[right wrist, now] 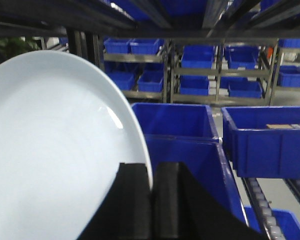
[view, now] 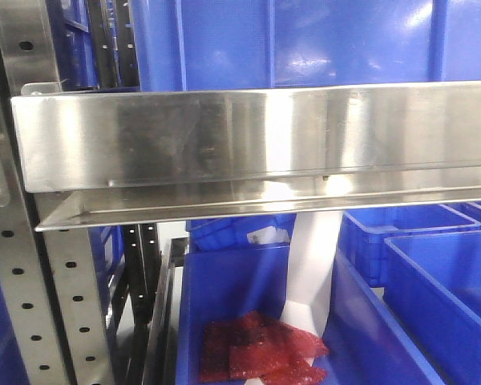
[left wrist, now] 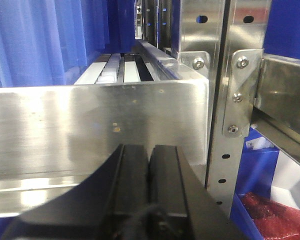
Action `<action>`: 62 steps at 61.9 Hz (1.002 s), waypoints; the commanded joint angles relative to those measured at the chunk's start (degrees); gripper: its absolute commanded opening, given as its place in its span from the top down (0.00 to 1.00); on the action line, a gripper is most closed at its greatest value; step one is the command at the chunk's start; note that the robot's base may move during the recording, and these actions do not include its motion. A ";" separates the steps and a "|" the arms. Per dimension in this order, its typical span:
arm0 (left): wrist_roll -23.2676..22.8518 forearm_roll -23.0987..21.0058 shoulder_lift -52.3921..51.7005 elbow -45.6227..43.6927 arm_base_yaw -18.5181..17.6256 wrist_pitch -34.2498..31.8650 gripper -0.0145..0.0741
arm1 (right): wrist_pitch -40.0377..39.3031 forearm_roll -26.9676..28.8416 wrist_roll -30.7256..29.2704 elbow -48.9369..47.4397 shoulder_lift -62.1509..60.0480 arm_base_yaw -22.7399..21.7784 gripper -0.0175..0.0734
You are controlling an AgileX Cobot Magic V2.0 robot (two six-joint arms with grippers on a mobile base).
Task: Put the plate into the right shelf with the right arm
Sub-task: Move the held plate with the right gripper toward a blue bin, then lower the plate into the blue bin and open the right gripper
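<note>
In the right wrist view my right gripper (right wrist: pixel 151 172) is shut on the rim of a white plate (right wrist: pixel 55 155), which fills the left half of the view and stands on edge. The plate hangs in front of a blue bin (right wrist: pixel 190 160) on the shelf, under a dark shelf level. In the left wrist view my left gripper (left wrist: pixel 149 152) is shut and empty, close in front of a steel shelf rail (left wrist: pixel 90 125). A white edge (view: pixel 313 273) shows below the steel rail (view: pixel 256 136) in the front view; I cannot tell if it is the plate.
Blue bins (right wrist: pixel 270 140) sit on roller shelves to the right and behind. A perforated steel upright (left wrist: pixel 237 100) stands right of the left gripper. In the front view a blue bin (view: pixel 256 321) holds red packets (view: pixel 260 353); more blue bins (view: pixel 441 265) stand to the right.
</note>
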 commanded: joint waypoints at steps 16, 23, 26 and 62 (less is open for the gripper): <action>-0.14 -0.22 -0.68 0.48 -0.06 -4.46 0.89 | -4.63 -1.32 -0.98 -13.25 19.79 -0.10 0.74; -0.14 -0.22 -0.68 0.48 -0.06 -4.46 0.89 | -4.43 -2.90 -0.98 -13.75 23.95 -0.10 0.74; -0.14 -0.22 -0.68 0.48 -0.06 -4.46 0.89 | -4.43 -4.39 -0.98 -13.75 25.57 -0.10 0.74; -0.14 -0.22 -0.68 0.48 -0.06 -4.46 0.89 | -1.61 -5.70 -0.98 -13.75 32.12 -0.65 0.66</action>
